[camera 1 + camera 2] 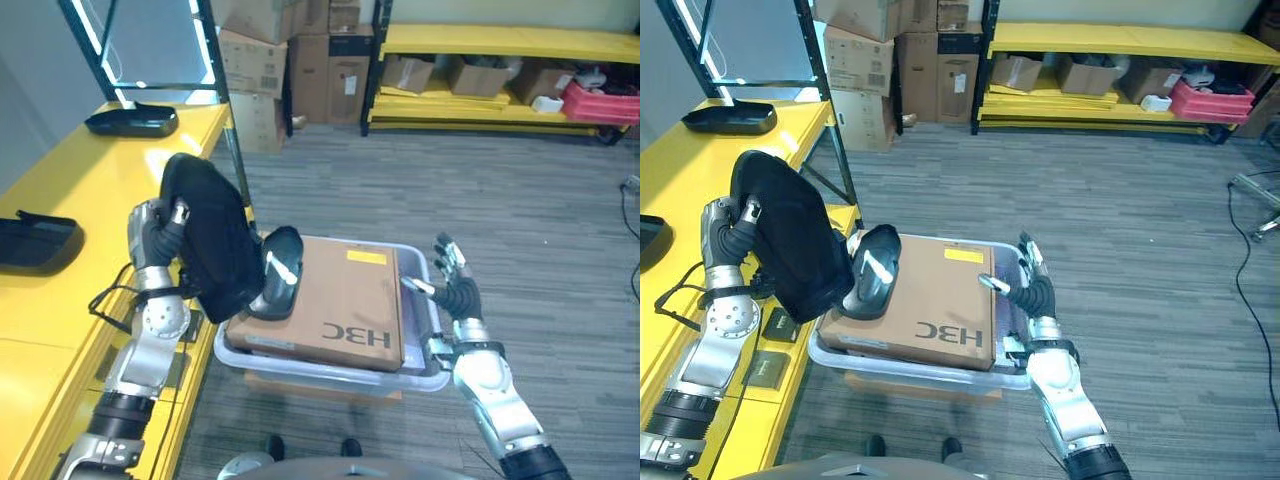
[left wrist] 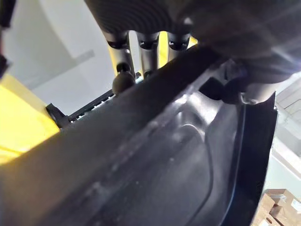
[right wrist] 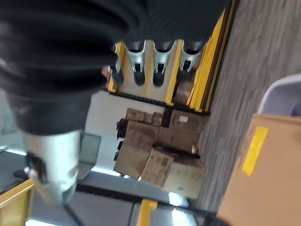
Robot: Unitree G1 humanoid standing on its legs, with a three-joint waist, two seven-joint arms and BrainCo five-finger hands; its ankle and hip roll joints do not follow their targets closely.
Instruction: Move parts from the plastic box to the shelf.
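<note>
The left hand (image 1: pixel 160 232) is curled on the edge of a large black part (image 1: pixel 215 240) and holds it up in the air, tilted, between the yellow shelf (image 1: pixel 90 190) on the left and the plastic box (image 1: pixel 330 372). In the left wrist view the fingers (image 2: pixel 123 70) press on the dark rim of this part. A smaller black part (image 1: pixel 278 285) lies on the brown cardboard box (image 1: pixel 345 305), which rests on top of the plastic box, just beside the lifted part. The right hand (image 1: pixel 452 290) is at the right side of the plastic box, its fingers straight and apart, holding nothing. Two more black parts (image 1: pixel 130 120) already lie on the shelf, one far and one nearer at the left edge.
</note>
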